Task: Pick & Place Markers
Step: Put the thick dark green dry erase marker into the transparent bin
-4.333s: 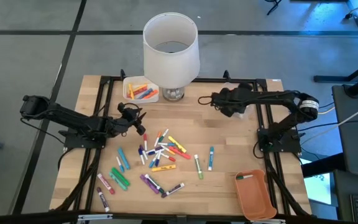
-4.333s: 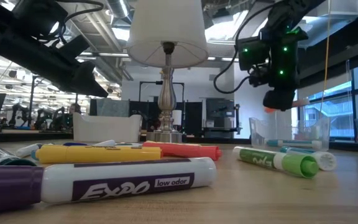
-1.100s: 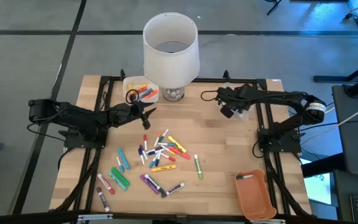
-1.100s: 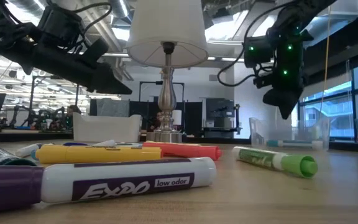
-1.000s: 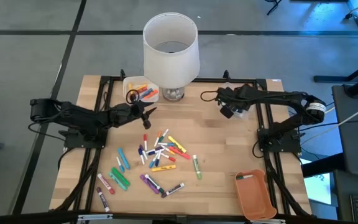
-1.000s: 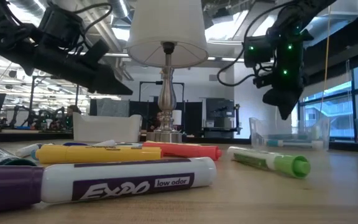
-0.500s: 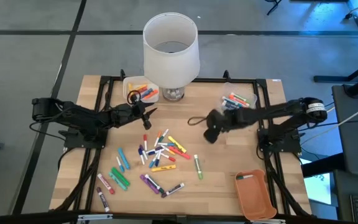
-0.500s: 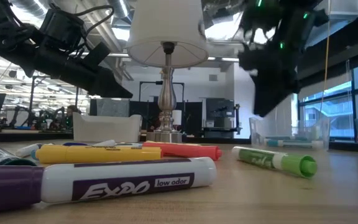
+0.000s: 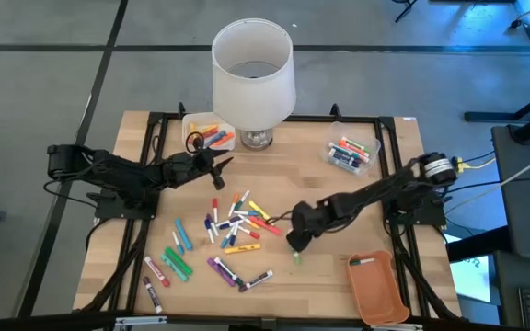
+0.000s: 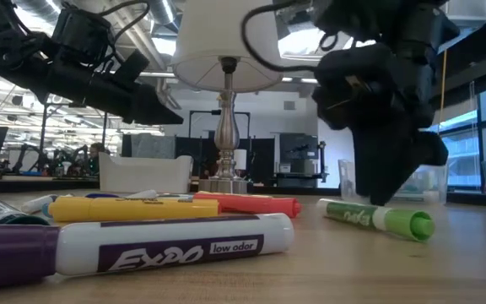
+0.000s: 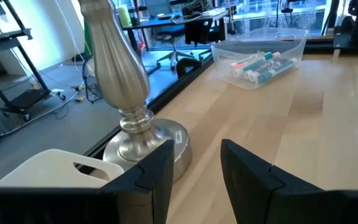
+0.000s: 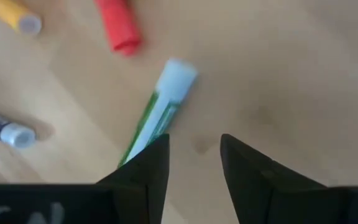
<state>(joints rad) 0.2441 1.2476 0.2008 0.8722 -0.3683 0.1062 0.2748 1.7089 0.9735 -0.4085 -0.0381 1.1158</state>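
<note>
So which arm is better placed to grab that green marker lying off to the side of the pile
The right. Its right gripper hangs directly over the green marker, fingers open beside it. The left gripper waits open near the lamp base, far from the marker.

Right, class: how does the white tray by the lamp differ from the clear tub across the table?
The white tray is opaque; the clear tub is see-through. The tray sits beside the lamp; the tub stands apart. Tray markers are mainly orange and yellow, tub markers mainly blue-green. Both hold markers.
</note>
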